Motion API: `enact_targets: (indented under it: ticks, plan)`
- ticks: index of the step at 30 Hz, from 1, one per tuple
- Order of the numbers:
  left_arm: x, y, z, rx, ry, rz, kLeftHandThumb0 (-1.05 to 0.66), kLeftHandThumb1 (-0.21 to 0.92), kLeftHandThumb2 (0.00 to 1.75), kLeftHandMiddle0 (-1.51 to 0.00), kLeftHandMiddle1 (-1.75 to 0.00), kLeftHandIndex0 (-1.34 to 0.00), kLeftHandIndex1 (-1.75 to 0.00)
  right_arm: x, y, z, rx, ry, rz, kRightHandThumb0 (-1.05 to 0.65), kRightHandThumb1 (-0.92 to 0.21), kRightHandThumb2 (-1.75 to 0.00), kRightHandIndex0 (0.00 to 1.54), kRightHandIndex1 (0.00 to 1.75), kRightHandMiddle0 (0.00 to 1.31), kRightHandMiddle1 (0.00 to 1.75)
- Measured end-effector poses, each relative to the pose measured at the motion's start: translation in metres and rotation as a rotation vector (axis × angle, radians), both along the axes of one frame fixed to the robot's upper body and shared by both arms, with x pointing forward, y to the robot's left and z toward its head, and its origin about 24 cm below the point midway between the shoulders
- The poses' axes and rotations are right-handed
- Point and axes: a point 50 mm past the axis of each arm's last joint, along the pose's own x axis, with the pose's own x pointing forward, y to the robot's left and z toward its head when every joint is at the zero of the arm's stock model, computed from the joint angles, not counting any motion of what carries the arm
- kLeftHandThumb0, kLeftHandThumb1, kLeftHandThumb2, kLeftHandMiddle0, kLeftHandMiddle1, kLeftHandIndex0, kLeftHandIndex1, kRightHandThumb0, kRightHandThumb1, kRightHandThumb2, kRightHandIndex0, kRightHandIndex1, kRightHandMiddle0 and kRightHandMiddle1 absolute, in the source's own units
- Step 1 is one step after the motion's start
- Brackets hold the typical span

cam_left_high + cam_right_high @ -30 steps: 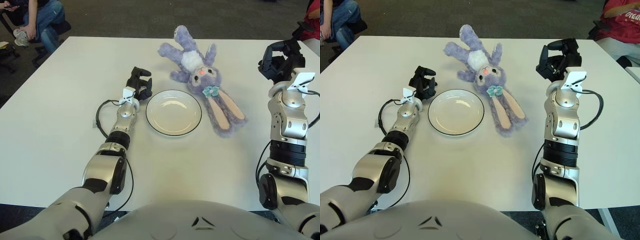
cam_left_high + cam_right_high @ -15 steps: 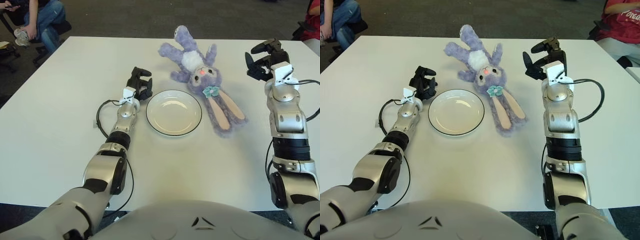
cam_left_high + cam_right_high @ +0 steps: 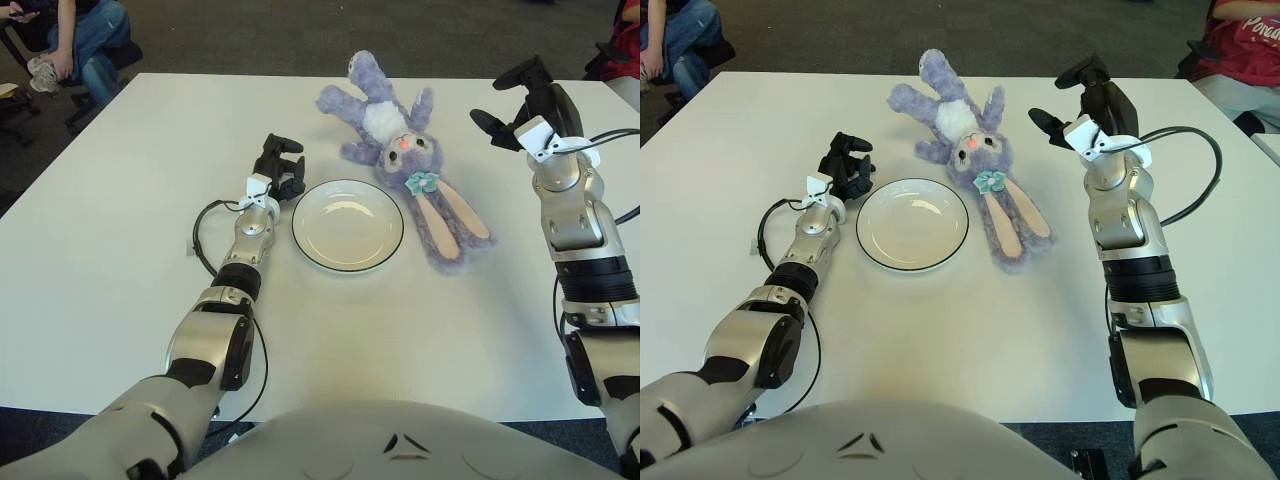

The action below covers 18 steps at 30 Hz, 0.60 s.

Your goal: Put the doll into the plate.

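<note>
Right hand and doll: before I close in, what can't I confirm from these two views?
- Right hand: fingers spread beside the doll; its height above the table cannot be judged from either eye view.
- Doll's underside: hidden by its own body, both views.
- Left hand: fingers curled left of the plate; whether it touches the table is unclear.

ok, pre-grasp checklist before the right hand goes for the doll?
1. Plate free to receive the doll: ok.
2. Doll unobstructed on the table, right of the plate: ok.
3. Right hand fingers spread, holding nothing: ok.
4. Right hand lined up over the doll: not ok, it is off to the doll's right.
5. Left hand out of the path, beside the plate's left rim: ok.
</note>
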Motion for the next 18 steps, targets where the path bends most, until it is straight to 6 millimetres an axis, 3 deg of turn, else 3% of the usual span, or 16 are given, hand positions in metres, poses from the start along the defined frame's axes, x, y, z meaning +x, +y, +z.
enact_targets:
  ticks: [4, 13, 17, 18]
  plan:
    - [0.000, 0.000, 0.000, 0.004, -0.001, -0.003, -0.01, 0.67, 0.86, -0.29, -1.70, -0.27, -1.70, 0.003, 0.004, -0.002, -0.115, 0.020, 0.026, -0.99, -0.92, -0.59, 0.16, 1.30, 0.00, 0.91]
    - [0.000, 0.000, 0.000, 0.009, -0.002, -0.004, -0.01, 0.67, 0.86, -0.29, -1.70, -0.27, -1.70, 0.013, 0.009, -0.006, -0.307, 0.050, 0.044, -1.01, -0.92, -0.57, 0.12, 1.21, 0.00, 0.86]
    - [0.000, 0.000, 0.000, 0.014, -0.004, -0.007, -0.01, 0.68, 0.86, -0.29, -1.70, -0.27, -1.70, 0.024, 0.010, -0.009, -0.354, 0.079, 0.049, -1.02, -0.92, -0.56, 0.10, 1.24, 0.00, 0.88]
    - [0.000, -0.001, 0.000, 0.015, -0.006, -0.009, -0.01, 0.68, 0.86, -0.29, -1.70, -0.27, -1.70, 0.025, 0.010, -0.009, -0.359, 0.083, 0.050, -1.03, -0.92, -0.57, 0.17, 1.34, 0.00, 0.87]
